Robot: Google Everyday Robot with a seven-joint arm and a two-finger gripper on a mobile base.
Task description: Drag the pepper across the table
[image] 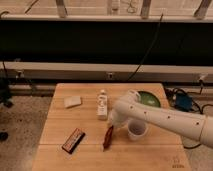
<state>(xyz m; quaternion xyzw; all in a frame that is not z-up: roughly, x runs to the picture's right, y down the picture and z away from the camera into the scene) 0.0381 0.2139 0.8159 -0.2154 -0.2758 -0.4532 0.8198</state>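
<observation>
The pepper, a slim dark red chili, is held in my gripper over the light wooden table near the front middle, pointing away from the front edge. My gripper hangs at the end of the white arm, which reaches in from the right. It sits right at the pepper's far end and holds it. A white cup stands just right of the pepper, partly behind the arm.
A flat black-and-red bar lies left of the pepper. A small white bottle stands just behind the gripper. A pale block lies at the back left. A green bowl sits at the back right.
</observation>
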